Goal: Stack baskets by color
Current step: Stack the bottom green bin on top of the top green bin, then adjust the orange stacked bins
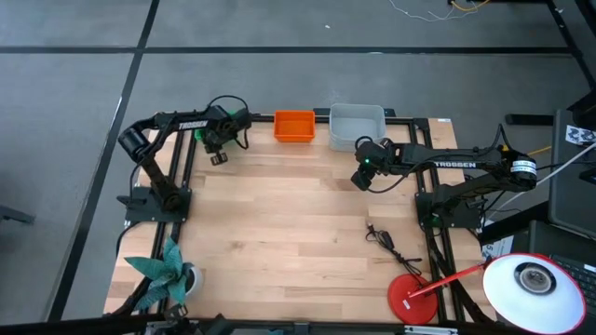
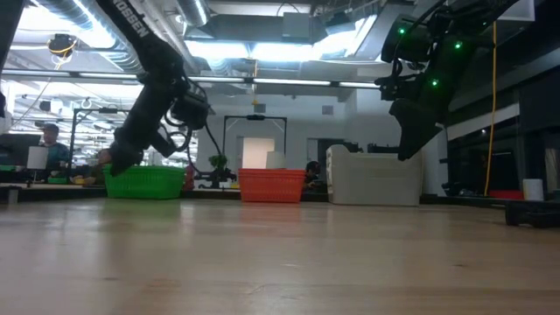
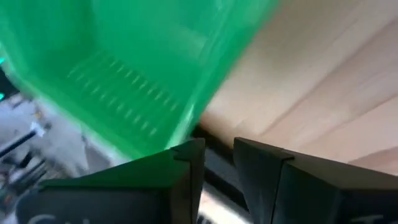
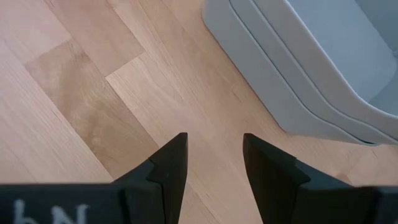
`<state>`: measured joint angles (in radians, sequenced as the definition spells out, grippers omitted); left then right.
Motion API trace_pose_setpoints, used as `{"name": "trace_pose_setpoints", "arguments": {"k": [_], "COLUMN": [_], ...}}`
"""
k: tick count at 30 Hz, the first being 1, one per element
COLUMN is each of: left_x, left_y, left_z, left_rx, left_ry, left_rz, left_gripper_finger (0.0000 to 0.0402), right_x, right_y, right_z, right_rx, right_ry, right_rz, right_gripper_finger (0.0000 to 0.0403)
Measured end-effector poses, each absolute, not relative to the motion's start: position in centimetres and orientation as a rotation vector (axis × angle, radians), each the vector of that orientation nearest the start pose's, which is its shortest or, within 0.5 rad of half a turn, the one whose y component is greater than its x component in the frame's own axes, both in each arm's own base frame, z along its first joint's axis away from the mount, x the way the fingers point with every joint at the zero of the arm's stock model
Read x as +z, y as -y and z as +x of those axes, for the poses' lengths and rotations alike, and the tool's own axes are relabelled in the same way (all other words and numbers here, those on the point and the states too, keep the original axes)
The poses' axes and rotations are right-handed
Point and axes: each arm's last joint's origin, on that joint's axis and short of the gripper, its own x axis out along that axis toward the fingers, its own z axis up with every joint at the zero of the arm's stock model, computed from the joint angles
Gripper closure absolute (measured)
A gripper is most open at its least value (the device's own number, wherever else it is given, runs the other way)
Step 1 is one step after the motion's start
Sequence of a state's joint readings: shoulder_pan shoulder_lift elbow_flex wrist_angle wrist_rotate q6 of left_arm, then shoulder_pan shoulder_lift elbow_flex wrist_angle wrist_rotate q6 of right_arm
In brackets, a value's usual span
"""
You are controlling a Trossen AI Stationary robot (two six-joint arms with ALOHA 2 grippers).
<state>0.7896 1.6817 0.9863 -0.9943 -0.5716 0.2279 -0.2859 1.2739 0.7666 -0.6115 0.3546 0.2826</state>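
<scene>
At the far left of the desk (image 1: 298, 223), my left gripper (image 1: 219, 156) hangs just above the wood, right beside the green baskets (image 2: 144, 182). Those baskets sit at the desk's far edge, mostly hidden under my left arm from above; in the low view they show as one green block, and I cannot tell how many are nested there. My left jaws stand slightly apart with nothing between them, and the left wrist view shows the green basket wall close ahead of the fingertips (image 3: 189, 155) but not touching them.

Further right along the far edge sit the orange baskets (image 1: 294, 126), well apart from both my grippers. Right of them, just beside, are the pale grey baskets (image 1: 357, 126), nested one inside another, as the layered rims in the right wrist view show (image 4: 311, 74).

My right gripper (image 1: 362, 177) hovers over bare wood just near of the grey stack, its jaws parted and holding nothing.

Toward the near right lie a black cable (image 1: 389, 244) and a red lamp base (image 1: 415, 300); a teal-leaved potted plant (image 1: 160, 265) stands at the near left.
</scene>
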Motion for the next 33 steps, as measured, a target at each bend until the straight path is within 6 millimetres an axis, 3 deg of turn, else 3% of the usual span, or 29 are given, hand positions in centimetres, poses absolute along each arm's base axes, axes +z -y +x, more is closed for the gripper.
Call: {"name": "trace_pose_setpoints", "arguments": {"k": [9,12,17,21,24,33], "left_x": [19.2,20.9,22.6,22.8,22.5,22.6], "left_y": [-18.5,-17.8,-17.4,-18.6,-19.6,-23.9], "left_z": [20.1,21.7,25.8,28.5,29.8,34.1], "left_rx": [0.806,0.775,0.594,0.582,0.555,0.561], "left_ry": [-1.751,-1.606,-1.182,-0.923,-0.825,-0.907], "left_rz": [0.009,-0.005,-0.019,0.023,0.014,-0.029], "left_gripper_finger": [0.0323,0.0323,0.0323,0.0323,0.0323,0.0323], "right_x": [20.4,20.4,20.5,20.5,20.5,20.5], "right_y": [7.4,7.4,7.4,7.4,7.4,7.5], "right_z": [21.5,21.6,21.7,21.7,21.7,21.8], "right_rx": [-0.727,-0.727,-0.727,-0.727,-0.729,-0.728], "right_ry": [-1.046,-1.044,-1.026,-1.027,-1.026,-1.011], "right_rz": [0.205,0.205,0.206,0.206,0.209,0.211], "right_gripper_finger": [0.0246,0.0246,0.0246,0.0246,0.0246,0.0246]}}
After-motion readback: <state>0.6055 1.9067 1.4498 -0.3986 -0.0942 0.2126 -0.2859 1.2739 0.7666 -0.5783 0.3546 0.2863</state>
